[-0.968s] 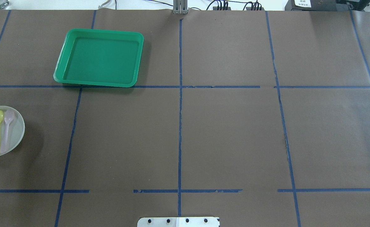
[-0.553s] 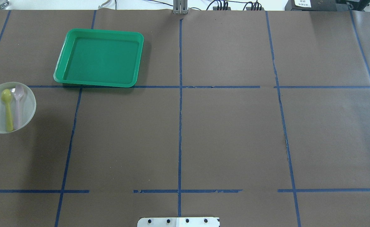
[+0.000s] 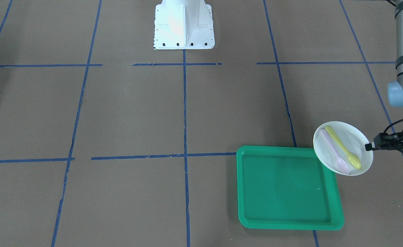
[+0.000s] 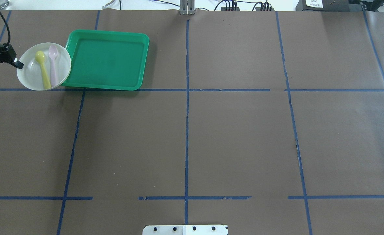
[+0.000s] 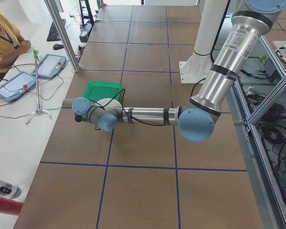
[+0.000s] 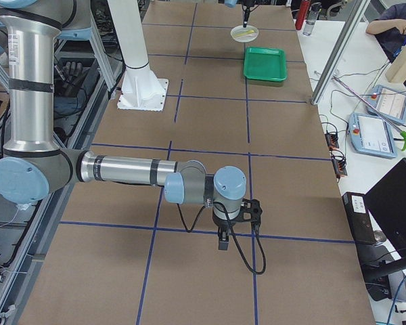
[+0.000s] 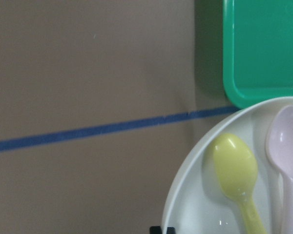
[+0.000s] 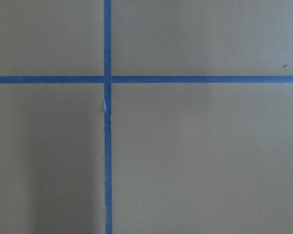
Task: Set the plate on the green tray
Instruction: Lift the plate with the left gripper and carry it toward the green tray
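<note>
The small white plate [image 4: 31, 76] carries a yellow spoon [image 4: 42, 67] and a pale pink spoon [image 4: 52, 63]. My left gripper [image 4: 17, 64] is shut on the plate's left rim and holds it above the table, its right edge overlapping the left rim of the green tray [image 4: 105, 59]. In the front view the gripper [image 3: 368, 146] holds the plate [image 3: 354, 137] over the tray's [image 3: 287, 187] corner. The left wrist view shows the plate [image 7: 200, 209] and the tray corner [image 7: 263, 48]. My right gripper [image 6: 223, 240] hangs low over bare table far from the tray; I cannot tell whether it is open or shut.
The robot's white base mount [image 3: 183, 25] stands at the table's near middle. Blue tape lines cross the brown table cover. An operator [image 5: 2, 38] and control tablets [image 5: 47, 64] are beyond the table's far edge, next to a metal post [image 5: 62, 31].
The plate with both spoons has moved away from the robot and to the right, from the table's left edge up to the tray's left rim. The left gripper has come into the overhead view.
</note>
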You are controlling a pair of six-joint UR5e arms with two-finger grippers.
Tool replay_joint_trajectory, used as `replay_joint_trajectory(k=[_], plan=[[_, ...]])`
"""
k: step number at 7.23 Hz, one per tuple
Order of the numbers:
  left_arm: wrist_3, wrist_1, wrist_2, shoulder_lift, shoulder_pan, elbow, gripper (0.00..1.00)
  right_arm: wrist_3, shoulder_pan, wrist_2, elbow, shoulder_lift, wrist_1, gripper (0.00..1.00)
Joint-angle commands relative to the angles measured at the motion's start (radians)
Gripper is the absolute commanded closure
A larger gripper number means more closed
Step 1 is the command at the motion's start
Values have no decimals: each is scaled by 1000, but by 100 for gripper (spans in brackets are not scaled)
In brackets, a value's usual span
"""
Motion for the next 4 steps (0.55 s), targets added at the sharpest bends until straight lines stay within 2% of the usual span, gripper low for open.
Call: replay_joint_trajectory(k=[1, 2, 3, 4], plan=[[-110, -122, 44, -115, 29, 129, 100, 0, 0, 0, 0, 0, 0, 0], [-225, -213, 145, -164, 78, 152, 100, 0, 0, 0, 0, 0, 0, 0], [-342, -275, 205, -202, 145, 163, 100, 0, 0, 0, 0, 0, 0, 0], [-355, -312, 233, -204, 174, 172, 100, 0, 0, 0, 0, 0, 0, 0]])
